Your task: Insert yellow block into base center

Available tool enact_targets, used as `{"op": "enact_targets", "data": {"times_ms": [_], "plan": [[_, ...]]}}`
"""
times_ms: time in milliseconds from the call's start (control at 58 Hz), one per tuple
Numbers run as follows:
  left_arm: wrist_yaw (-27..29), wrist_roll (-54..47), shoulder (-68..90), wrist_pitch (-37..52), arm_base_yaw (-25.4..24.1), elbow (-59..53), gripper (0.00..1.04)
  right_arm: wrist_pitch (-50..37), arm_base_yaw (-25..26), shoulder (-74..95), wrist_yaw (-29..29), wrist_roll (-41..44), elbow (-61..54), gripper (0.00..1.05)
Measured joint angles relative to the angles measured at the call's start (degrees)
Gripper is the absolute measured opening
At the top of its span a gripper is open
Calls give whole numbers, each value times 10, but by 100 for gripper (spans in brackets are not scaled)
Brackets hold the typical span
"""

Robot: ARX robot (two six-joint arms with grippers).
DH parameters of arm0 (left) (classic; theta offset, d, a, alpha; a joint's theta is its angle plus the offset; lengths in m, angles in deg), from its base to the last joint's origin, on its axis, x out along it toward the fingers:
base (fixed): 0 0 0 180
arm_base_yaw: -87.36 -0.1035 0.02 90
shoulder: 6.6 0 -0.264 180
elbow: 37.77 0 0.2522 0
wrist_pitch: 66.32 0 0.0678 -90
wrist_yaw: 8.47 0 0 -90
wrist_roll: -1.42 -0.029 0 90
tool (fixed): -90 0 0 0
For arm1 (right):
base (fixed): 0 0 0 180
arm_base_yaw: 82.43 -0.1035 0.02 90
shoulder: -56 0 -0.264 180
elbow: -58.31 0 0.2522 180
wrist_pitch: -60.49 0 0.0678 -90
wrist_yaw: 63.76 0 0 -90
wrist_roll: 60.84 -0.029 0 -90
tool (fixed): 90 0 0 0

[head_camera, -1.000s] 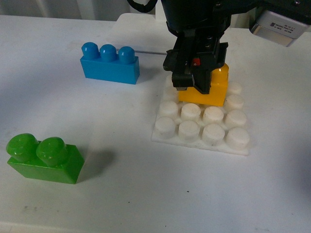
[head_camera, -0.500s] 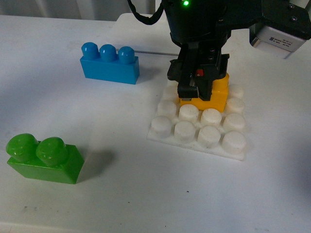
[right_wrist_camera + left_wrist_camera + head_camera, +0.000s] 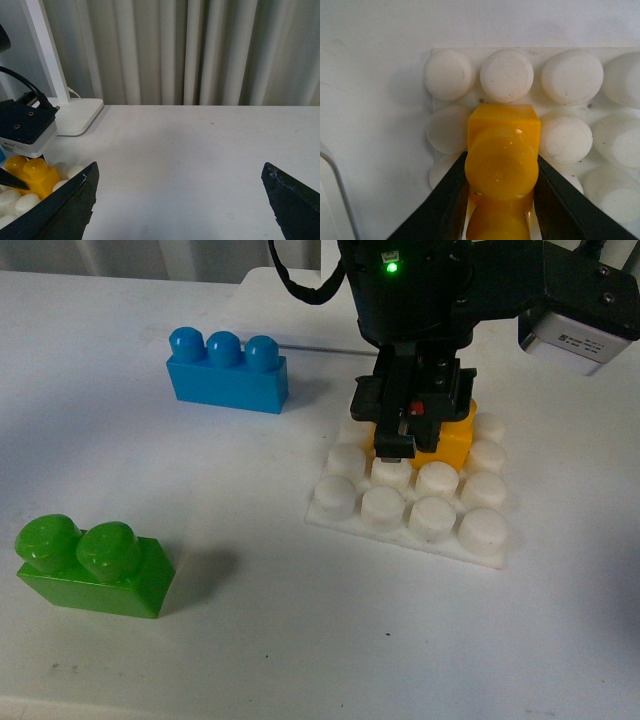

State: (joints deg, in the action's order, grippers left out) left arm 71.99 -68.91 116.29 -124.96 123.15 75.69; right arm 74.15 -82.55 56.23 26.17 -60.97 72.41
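From your front view, the left gripper [image 3: 411, 430] covers most of the yellow block [image 3: 452, 442] and the base [image 3: 400, 527] studs behind it. In the left wrist view the block's nearer stud runs off the edge. The right gripper [image 3: 180, 200] shows only its two fingertips [image 3: 70, 205], cut by the frame.

Three toy bricks are counted on the table: one yellow block [image 3: 450, 440], one blue brick [image 3: 227, 372] and one green brick [image 3: 92, 567]. Three studs are counted on the blue brick and two each on the green brick and the yellow block. One studded white base [image 3: 408, 502] is recorded; its full stud count cannot be confirmed, part being covered. Two grippers are noted: the left gripper [image 3: 501, 200] and the right gripper [image 3: 180, 200]. One lamp stand [image 3: 75, 116] is seen.
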Motion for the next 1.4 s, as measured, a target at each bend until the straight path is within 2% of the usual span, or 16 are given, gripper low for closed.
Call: {"op": "enact_targets", "data": {"times_ms": [69, 241, 379, 483, 655, 759, 862, 931, 1052, 1224, 1293, 1397], "plan": [[0, -1, -13, 3, -5, -10, 60, 0, 0, 0, 0, 0, 0, 96], [-10, -6, -132, 54, -31, -90, 100, 0, 0, 0, 0, 0, 0, 96], [-20, 0, -227, 151, -52, -186, 99, 0, 0, 0, 0, 0, 0, 96], [-20, 38, -301, 284, -69, -286, 98, 0, 0, 0, 0, 0, 0, 96], [30, 159, -450, 512, -119, -482, 98, 0, 0, 0, 0, 0, 0, 96], [49, 246, -558, 586, -167, -596, 98, 0, 0, 0, 0, 0, 0, 96], [61, 369, -733, 566, -238, -732, 98, 0, 0, 0, 0, 0, 0, 96], [51, 483, -879, 492, -305, -809, 98, 0, 0, 0, 0, 0, 0, 96], [31, 608, -1015, 421, -374, -865, 98, 0, 0, 0, 0, 0, 0, 96], [29, 671, -1043, 423, -381, -870, 98, 0, 0, 0, 0, 0, 0, 96], [83, 685, -1059, 493, -366, -900, 85, 0, 0, 0, 0, 0, 0, 96], [94, 694, -1081, 521, -360, -921, 66, 0, 0, 0, 0, 0, 0, 96]]}}
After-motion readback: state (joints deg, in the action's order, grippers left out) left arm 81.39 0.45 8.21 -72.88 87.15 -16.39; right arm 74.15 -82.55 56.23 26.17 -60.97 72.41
